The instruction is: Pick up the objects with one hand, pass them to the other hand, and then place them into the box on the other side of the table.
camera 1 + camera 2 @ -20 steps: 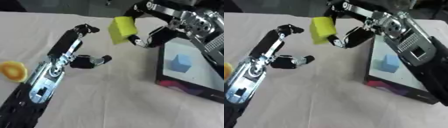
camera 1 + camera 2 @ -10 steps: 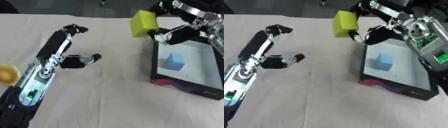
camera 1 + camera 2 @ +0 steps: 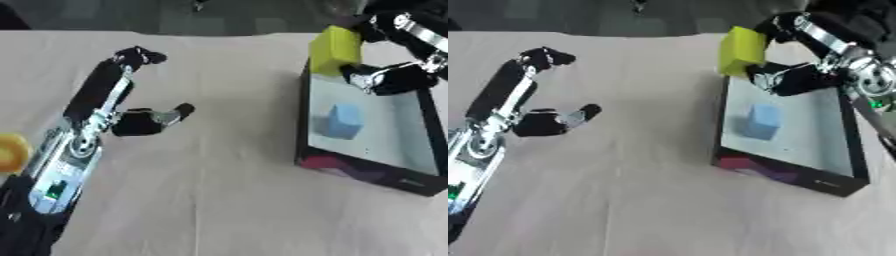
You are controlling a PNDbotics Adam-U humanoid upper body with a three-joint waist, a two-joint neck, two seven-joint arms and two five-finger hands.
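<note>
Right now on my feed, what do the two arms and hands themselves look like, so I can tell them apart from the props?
The left arm is a long silver-grey forearm with black panels and a small green marking near its lower end; the left hand has black fingers, one with a silvery segment. The right arm is black with silver joints and ribbed metal sections, a green spot at the edge; the right hand is black.

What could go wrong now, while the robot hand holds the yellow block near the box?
1. The yellow block hangs over the box's far-left corner, not its middle; if the right robot hand releases here, it may catch the rim and fall outside.
2. It could land on the blue cube already inside and tip.
3. The left robot hand waits open, too far away to catch it.
</note>
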